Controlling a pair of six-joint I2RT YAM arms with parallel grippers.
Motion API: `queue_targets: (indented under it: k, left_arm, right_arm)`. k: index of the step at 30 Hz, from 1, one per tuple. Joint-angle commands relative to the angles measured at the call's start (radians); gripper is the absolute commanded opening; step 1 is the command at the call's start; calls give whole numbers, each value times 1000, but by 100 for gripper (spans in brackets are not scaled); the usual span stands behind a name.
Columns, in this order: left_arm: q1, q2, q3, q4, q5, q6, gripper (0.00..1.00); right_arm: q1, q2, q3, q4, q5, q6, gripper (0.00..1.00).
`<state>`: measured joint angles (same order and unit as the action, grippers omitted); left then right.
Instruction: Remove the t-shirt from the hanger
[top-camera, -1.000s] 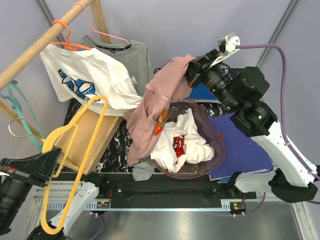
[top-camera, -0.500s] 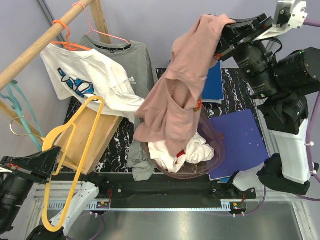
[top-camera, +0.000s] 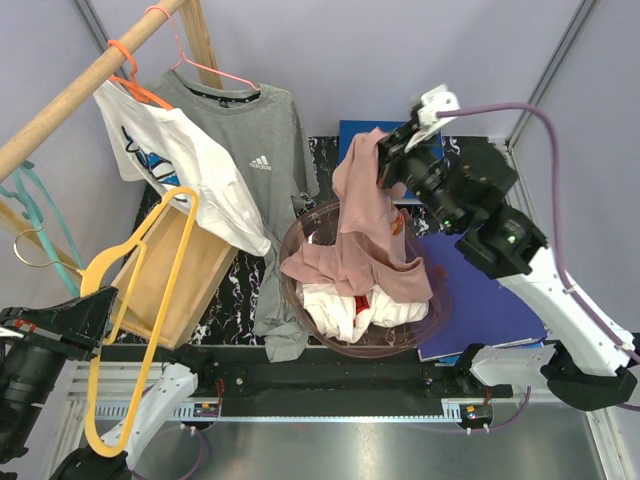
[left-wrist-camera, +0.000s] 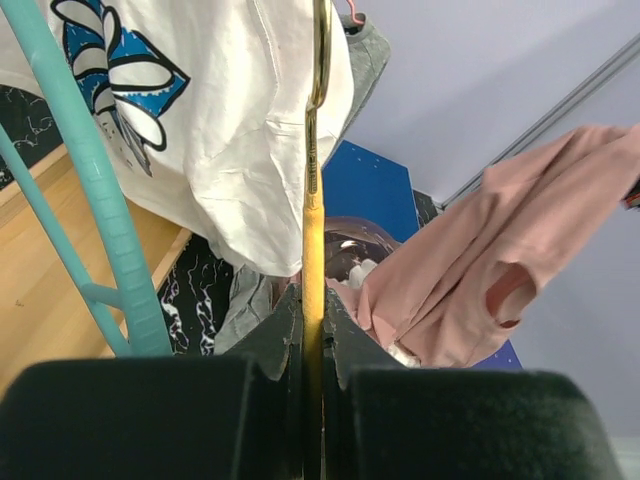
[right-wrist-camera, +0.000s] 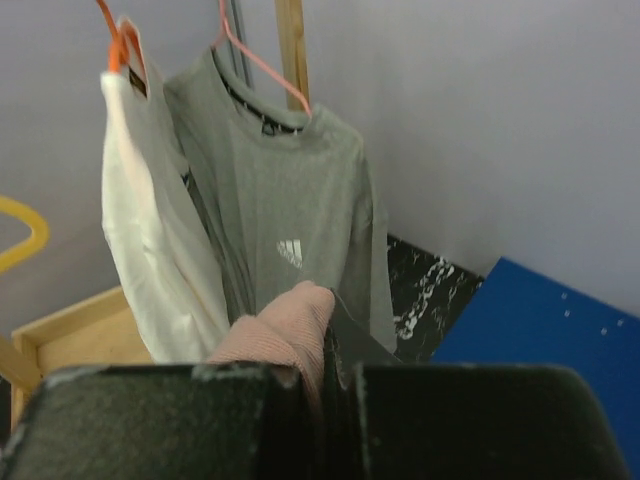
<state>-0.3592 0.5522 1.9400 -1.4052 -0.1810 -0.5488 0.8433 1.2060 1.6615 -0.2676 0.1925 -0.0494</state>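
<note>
Effectively done: the pink t-shirt is clear of the bare yellow hanger, which the left gripper pinches, while the right gripper, clamped on the shirt's top, holds it draped into the basket; 1 step, the release, is left.

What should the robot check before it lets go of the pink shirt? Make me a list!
1. Pink t-shirt off the yellow plastic hanger: ok, the hanger is bare.
2. Left gripper shut on the hanger: ok.
3. Right gripper shut on the shirt: ok, it pinches the top edge.
4. Shirt above the clear round plastic basket: ok, its lower part lies on the white clothes inside.
5. Whole shirt inside the basket: not ok, the top hangs from the right gripper above the rim.
6. Shirt apart from the hanging grey t-shirt: cannot tell, their edges meet in the top view.
</note>
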Motion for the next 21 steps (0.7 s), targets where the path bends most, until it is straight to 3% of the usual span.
queue_targets:
  k: [1, 11, 16, 19, 20, 21]
  left_arm:
    - [-12, 66, 19, 2, -44, 4, 0]
    - [-38, 135, 94, -3, -195, 38, 0]
    - [-75, 153, 149, -31, -291, 26, 0]
    - [-89, 161, 175, -58, -322, 24, 0]
    - [-92, 161, 184, -66, -327, 23, 0]
    - [-93, 164, 186, -67, -328, 27, 0]
  right_arm:
    - [-7, -74, -126, 94, -1, 98, 0]
    - [-6, -229, -581, 79, -2, 270, 0]
    - [-7, -230, -690, -22, -22, 373, 2]
    - [-6, -240, -742, -61, -71, 410, 32]
    - [-7, -252, -747, -68, -82, 414, 49]
    - [-7, -258, -750, -87, -90, 416, 59]
